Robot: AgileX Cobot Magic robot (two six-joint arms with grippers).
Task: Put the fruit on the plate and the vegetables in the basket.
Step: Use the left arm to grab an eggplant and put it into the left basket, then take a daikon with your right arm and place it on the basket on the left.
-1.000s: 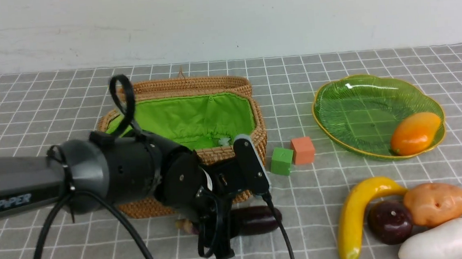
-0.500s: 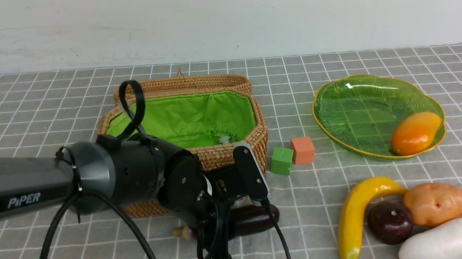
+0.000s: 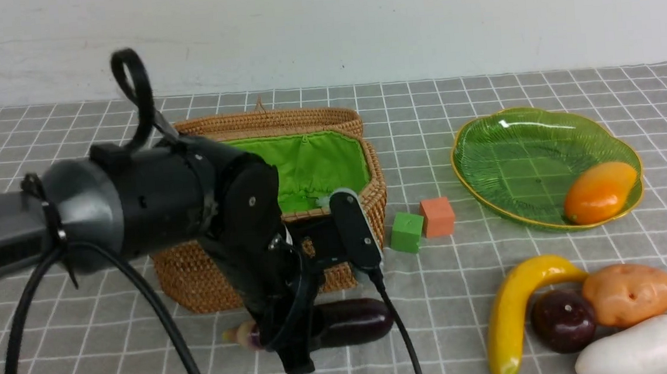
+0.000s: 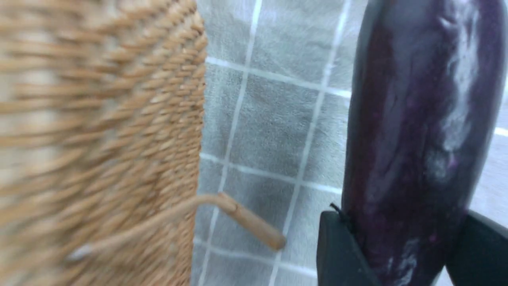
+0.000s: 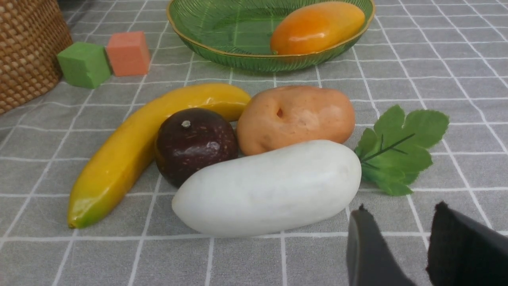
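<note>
Left arm [image 3: 135, 206] reaches across the front of the large tan woven wicker basket [image 3: 364, 208], its gripper clamped; right gripper [image 5: 405, 246] sits off to the basket's right.

The black left arm comes in from the basket's left side. Its wrist bends down in front of the basket's near wall, and 1 black cable loops above the joint. The left gripper [image 3: 294, 336] points downward just in front of that wall. Its 2 dark fingers [image 4: 341, 254] press on either side of a long dark purple eggplant [image 3: 354, 320]. Of the right gripper only 2 dark fingertips [image 5: 369, 250] show, standing apart with nothing between them.
</note>
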